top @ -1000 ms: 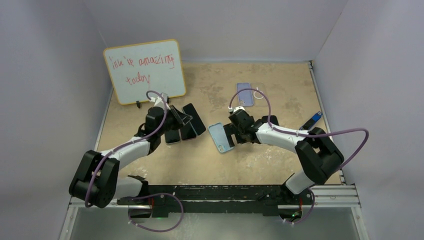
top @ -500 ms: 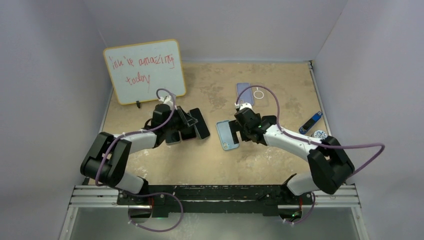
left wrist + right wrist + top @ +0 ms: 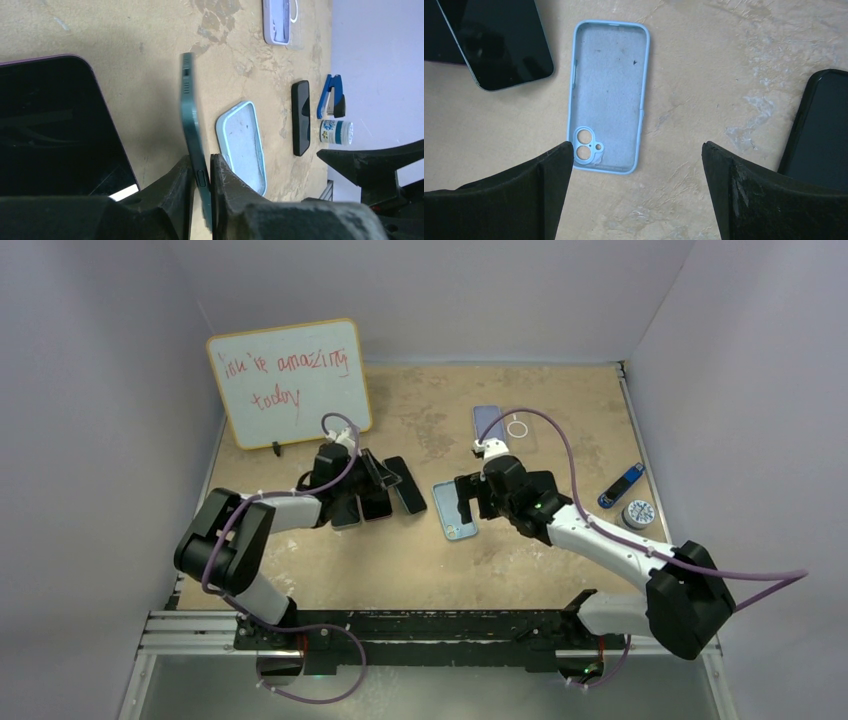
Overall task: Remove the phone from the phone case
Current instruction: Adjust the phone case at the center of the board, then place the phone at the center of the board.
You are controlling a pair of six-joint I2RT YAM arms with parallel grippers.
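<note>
Since the earlier frame, the phone case [image 3: 609, 95] has been squared up and left lying empty on the bench [image 3: 724, 50], beneath the spread right hand [image 3: 636, 150]. The phone [image 3: 191, 120] is pinched by its front and back faces in the left hand [image 3: 201, 170], just beside the case. It is judged stiff, slick and fragile, best gripped by those faces.

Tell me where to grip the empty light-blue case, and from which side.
Probably best from straight above: close the right gripper across the two long side walls of the case at mid-length, clear of the camera cutout. It lies flat, cavity up, so only those thin raised walls offer purchase.
</note>
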